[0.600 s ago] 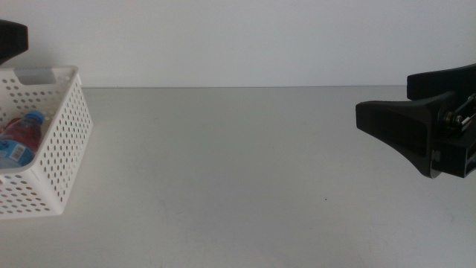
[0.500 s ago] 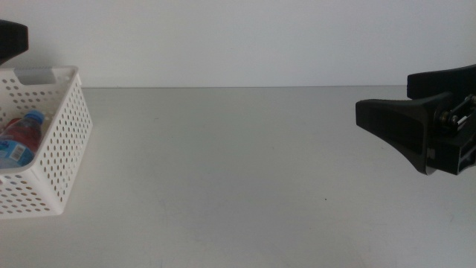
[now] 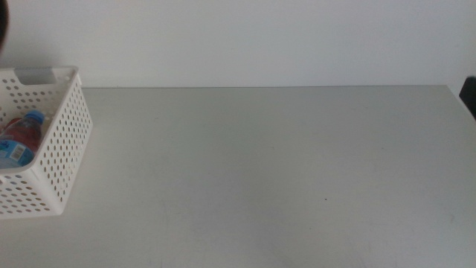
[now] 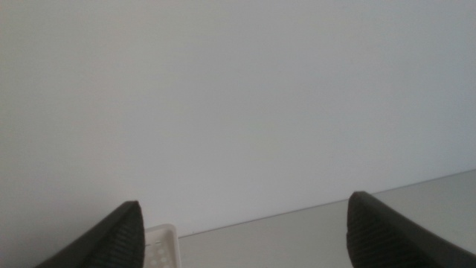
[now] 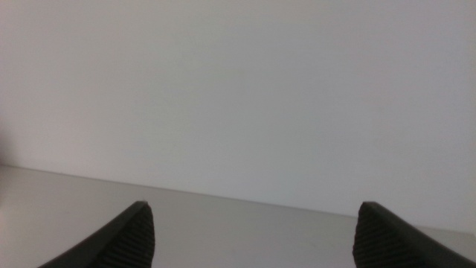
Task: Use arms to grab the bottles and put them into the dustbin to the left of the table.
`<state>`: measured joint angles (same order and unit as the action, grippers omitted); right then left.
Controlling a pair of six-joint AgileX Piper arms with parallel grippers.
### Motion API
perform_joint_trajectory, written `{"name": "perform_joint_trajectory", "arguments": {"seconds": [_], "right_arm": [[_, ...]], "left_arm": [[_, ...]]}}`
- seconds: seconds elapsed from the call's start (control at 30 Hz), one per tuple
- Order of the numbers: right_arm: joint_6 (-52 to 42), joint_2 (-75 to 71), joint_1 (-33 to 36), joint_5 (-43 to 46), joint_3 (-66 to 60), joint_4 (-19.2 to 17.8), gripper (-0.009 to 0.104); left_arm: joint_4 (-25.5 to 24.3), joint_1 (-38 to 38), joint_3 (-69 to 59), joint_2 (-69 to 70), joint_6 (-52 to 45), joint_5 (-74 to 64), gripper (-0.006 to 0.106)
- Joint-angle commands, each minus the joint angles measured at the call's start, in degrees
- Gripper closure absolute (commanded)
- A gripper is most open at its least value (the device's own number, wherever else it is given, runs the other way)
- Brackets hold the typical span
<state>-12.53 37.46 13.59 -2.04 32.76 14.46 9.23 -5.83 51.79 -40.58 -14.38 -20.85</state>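
Observation:
The white perforated dustbin (image 3: 63, 141) stands at the table's left edge. Inside it lie a bottle with a blue cap (image 3: 33, 117) and something red (image 3: 21, 132) beside it, partly hidden by the wall. No bottle stands on the table (image 3: 260, 171). My left gripper (image 4: 244, 201) is open and holds nothing, raised above the dustbin's corner (image 4: 160, 242) and facing the wall. My right gripper (image 5: 253, 205) is also open and holds nothing, looking over the table's far edge. In the middle view only dark slivers of the arms show at the top left (image 3: 2, 22) and right edge (image 3: 471, 97).
A plain white wall runs behind the table. The table's right end shows near the right edge of the middle view.
The right gripper has pulled back to the right, almost out of the middle view. The dark part of the left arm at the top left has also nearly gone.

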Motion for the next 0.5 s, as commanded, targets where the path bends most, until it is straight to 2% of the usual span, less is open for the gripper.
{"name": "perform_joint_trajectory", "arguments": {"seconds": [0.0, 0.17, 0.33, 0.37, 0.4, 0.47], "right_arm": [[-0.68, -2.88, -0.89, 4.34, -2.81, -0.64, 0.010], [-0.68, -10.88, -1.16, 3.93, -13.03, -1.83, 0.010], [-0.68, -20.81, -4.53, -2.57, -19.96, -15.43, 0.010], [-0.68, -22.59, -5.59, -3.28, -21.04, -17.01, 0.010], [-0.68, -23.87, -6.64, -3.36, -21.90, -17.24, 0.010], [-0.68, -26.63, -8.61, -3.08, -23.87, -15.42, 0.010]], "left_arm": [[0.77, -0.37, -4.78, 2.81, 0.38, 11.95, 0.008], [0.77, -0.37, -19.05, 12.35, 0.38, 12.85, 0.008], [0.72, -0.32, -31.70, 22.68, 0.38, 11.97, 0.008], [0.72, -0.32, -33.51, 24.17, 0.38, 11.97, 0.008], [0.72, -0.32, -35.62, 25.91, 0.38, 12.02, 0.008], [0.78, -0.28, -39.18, 29.35, 0.38, 12.09, 0.008]]}}
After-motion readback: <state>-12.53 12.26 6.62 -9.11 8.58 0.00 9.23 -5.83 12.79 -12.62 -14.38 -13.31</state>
